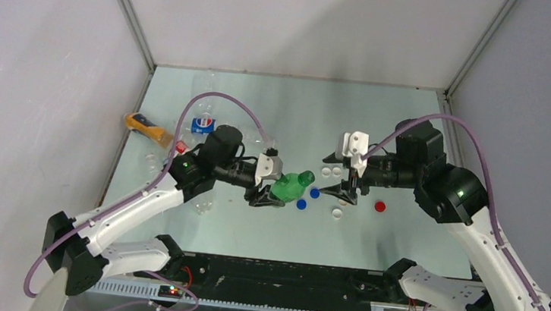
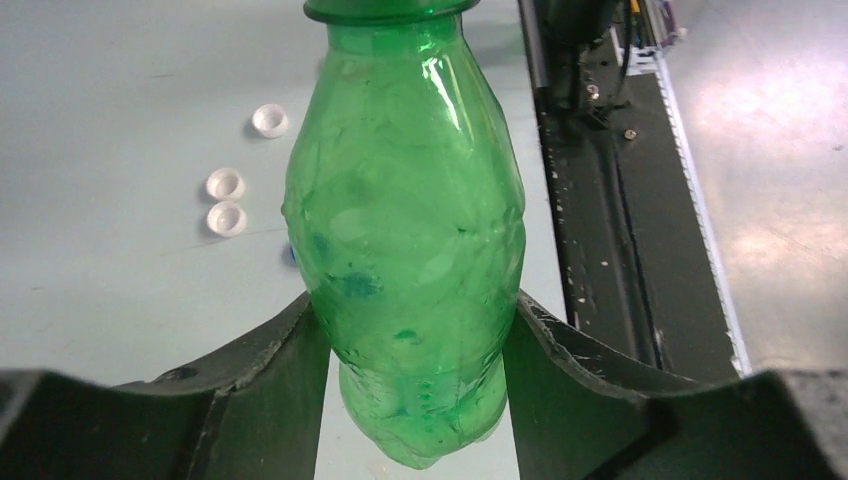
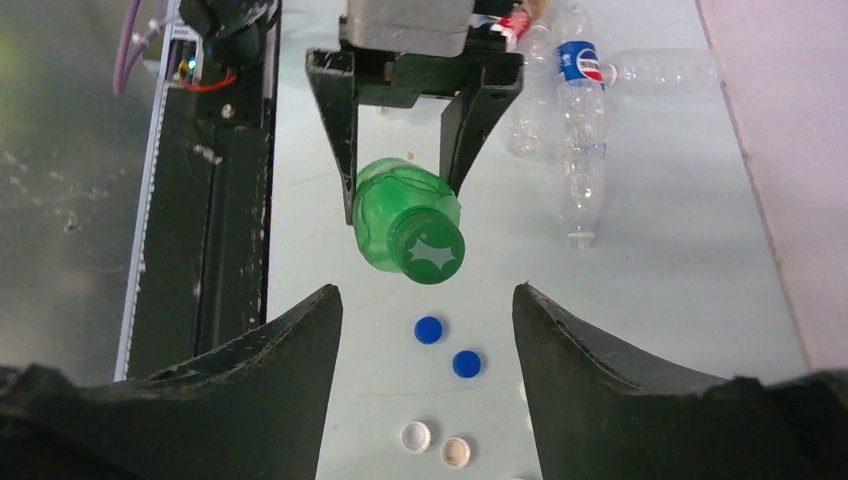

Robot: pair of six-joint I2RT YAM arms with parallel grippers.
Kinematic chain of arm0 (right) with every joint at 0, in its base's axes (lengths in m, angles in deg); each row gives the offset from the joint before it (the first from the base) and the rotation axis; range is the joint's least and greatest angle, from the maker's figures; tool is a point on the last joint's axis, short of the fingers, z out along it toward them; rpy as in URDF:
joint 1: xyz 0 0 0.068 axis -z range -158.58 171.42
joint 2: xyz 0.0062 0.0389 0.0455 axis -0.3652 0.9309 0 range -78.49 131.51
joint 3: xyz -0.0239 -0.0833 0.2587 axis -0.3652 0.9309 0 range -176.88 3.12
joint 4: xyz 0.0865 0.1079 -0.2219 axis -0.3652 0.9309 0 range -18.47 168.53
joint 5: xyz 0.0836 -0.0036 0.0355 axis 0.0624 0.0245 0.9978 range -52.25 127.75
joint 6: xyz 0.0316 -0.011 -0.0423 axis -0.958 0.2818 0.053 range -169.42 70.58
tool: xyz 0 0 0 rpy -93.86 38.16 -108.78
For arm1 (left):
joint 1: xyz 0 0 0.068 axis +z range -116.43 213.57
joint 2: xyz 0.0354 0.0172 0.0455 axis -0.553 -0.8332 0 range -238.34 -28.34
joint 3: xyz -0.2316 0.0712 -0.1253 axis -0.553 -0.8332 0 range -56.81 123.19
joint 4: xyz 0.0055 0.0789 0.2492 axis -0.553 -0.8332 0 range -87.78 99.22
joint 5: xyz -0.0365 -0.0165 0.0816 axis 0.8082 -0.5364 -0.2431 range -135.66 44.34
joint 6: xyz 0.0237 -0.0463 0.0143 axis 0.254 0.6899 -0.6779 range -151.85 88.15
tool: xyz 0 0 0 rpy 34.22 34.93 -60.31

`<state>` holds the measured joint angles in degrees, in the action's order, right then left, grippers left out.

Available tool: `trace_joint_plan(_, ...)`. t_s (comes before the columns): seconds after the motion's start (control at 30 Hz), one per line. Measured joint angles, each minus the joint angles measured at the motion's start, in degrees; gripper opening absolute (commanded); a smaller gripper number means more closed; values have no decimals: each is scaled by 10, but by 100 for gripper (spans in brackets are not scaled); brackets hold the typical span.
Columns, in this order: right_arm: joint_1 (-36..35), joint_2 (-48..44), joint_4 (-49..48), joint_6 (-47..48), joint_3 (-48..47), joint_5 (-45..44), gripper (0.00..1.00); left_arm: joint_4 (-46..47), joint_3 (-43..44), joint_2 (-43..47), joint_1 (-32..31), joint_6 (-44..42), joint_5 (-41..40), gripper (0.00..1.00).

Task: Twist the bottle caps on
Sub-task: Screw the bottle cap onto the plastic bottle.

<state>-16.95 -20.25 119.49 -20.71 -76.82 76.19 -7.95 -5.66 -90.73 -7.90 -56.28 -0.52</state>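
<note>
Pale green desk (image 1: 382,128) boxed in by plain grey walls, arm bases along the bottom edge of the overhead view. Centre of that view: the left gripper (image 3: 400,190) is clamped on the belly of the green bottle (image 2: 410,250), holding it clear of the desk and tipped so the neck points toward the right-hand side of the frame. Probable reason: this presents the mouth to the other arm, and a grip low on the body leaves the neck free. A green cap (image 3: 432,250) sits on the neck; how far it is threaded down cannot be told. The right gripper (image 3: 425,300) faces that cap head-on, fingers apart, nothing between them, short of touching it. It looks lined up with the bottle's axis so a wrist roll would turn the cap. Below the bottle lie loose caps: two blue caps (image 3: 428,329), white caps (image 3: 416,436) near the bottom of the right wrist view, and a red cap (image 1: 379,207) right of centre overhead. A clear bottle (image 3: 580,120) with a blue label and an orange bottle (image 1: 144,126) lie at the upper left of the desk, apparently waiting.
</note>
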Motion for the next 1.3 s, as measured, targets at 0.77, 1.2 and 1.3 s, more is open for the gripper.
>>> trace_joint_plan(0.77,-69,38,38,144,2,18,53,-135,38,-12,-8,-80,33,0)
trace_joint_plan(1.2,-79,56,46,150,3,3,44,-143,59,-13,-12,-87,33,0)
trace_joint_plan(1.3,-80,58,47,150,3,2,40,-143,59,-13,-12,-91,33,0)
